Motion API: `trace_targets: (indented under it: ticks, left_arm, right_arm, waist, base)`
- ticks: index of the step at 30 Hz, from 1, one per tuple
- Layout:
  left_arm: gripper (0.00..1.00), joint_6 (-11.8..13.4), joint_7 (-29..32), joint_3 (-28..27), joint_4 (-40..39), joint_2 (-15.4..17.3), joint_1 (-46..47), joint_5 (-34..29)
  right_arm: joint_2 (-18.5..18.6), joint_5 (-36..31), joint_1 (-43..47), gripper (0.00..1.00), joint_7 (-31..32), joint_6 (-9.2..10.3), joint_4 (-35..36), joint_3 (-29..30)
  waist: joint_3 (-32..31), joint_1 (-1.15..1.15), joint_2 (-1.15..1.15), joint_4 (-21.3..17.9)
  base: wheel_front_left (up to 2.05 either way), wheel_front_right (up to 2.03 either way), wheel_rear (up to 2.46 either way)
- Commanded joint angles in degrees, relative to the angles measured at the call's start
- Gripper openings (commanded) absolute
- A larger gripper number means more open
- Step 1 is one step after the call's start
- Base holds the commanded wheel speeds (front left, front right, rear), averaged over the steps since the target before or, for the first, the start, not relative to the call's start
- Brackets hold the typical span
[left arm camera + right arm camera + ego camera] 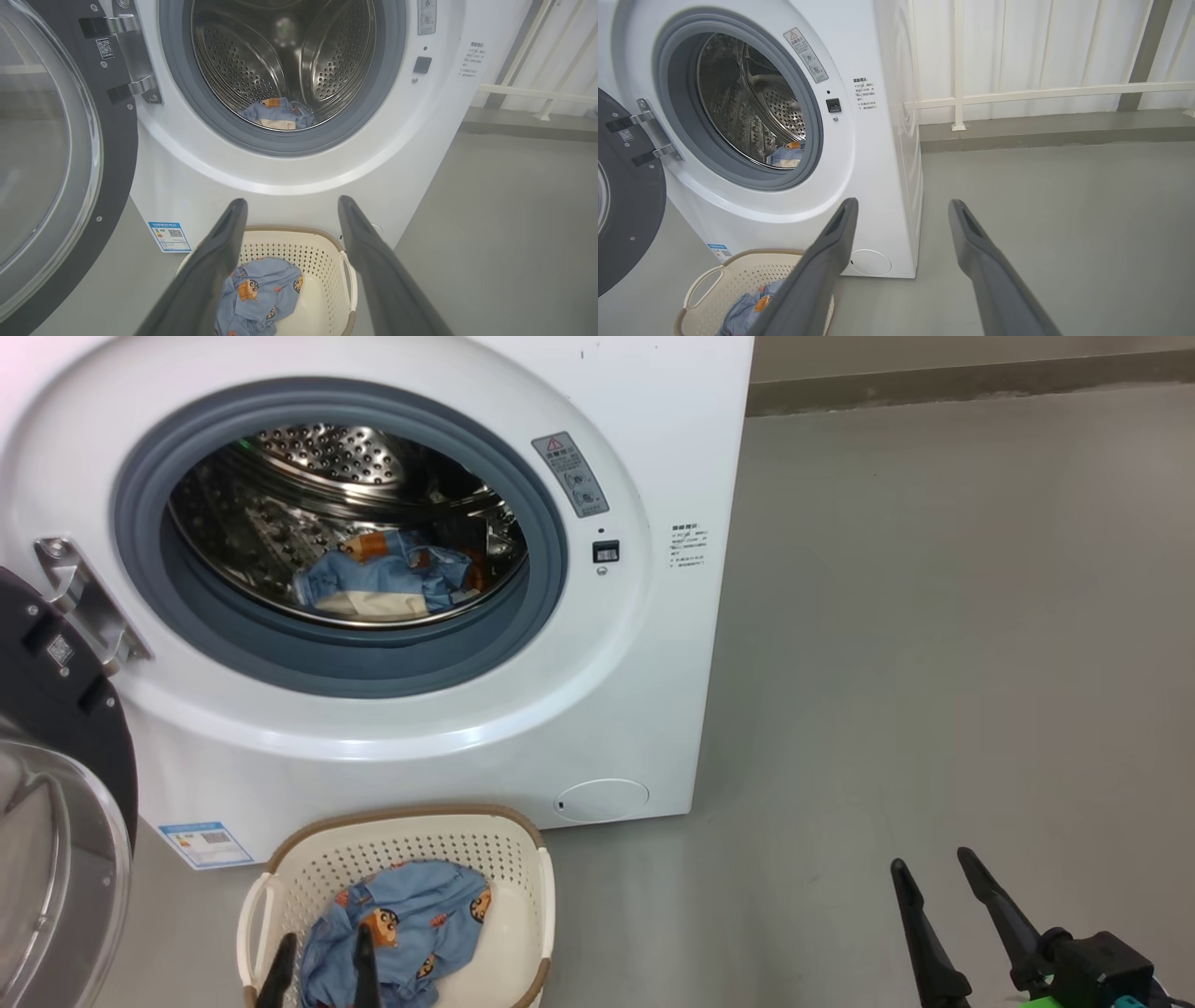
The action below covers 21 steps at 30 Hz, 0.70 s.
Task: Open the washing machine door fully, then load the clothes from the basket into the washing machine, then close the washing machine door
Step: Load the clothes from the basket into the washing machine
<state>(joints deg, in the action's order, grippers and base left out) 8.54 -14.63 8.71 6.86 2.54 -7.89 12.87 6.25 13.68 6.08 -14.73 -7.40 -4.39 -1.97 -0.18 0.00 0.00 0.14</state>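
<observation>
While one light blue garment [411,915] lies in the basket [527,859] at the lower left, beneath the left gripper [323,935], its jaws stand wide apart and empty; the right gripper [932,859], lower right, is equally parted, holding nothing.

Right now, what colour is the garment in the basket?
The garment is light blue with small orange prints, clearest in the left wrist view.

Left end effector [324,943]: two long dark fingers [364,973], seen low in the head view at the left, pointed up and held apart. Right end effector [932,863]: fingers parted just as wide, placed at the lower right, leaned leftward; a black wrist housing [1097,973] is seen at their base.
</observation>
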Motion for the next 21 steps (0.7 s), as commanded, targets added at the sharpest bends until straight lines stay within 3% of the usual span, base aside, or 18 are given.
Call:
trace_targets:
  ticks: [1,12,21]
  left_arm:
    - [1.0,0.52,-0.37,-2.25,-2.19,0.34,0.52,-0.23]
    - [1.0,-0.03,-0.37,-4.18,-4.3,0.34,-0.73,-0.97]
    - [1.0,-2.44,-0.37,-4.4,0.14,0.34,3.34,-0.3]
  right_arm:
    - [0.4,-0.97,-0.36,1.0,-0.27,-0.09,1.72,-0.81]
    - [-0.33,-1.52,0.4,1.0,-0.27,-0.09,2.4,-0.42]
    - [-0.04,-1.5,-1.15,1.0,-0.27,-0.09,2.27,-1.35]
  waist:
    - [0.04,0.0,0.0,0.07]
    - [0.78,0.0,0.0,0.09]
    - [5.54,0.0,0.0,-1.22]
  base:
    - [0.0,0.0,0.0]
    - [0.0,0.0,0.0]
    - [0.0,0.0,0.0]
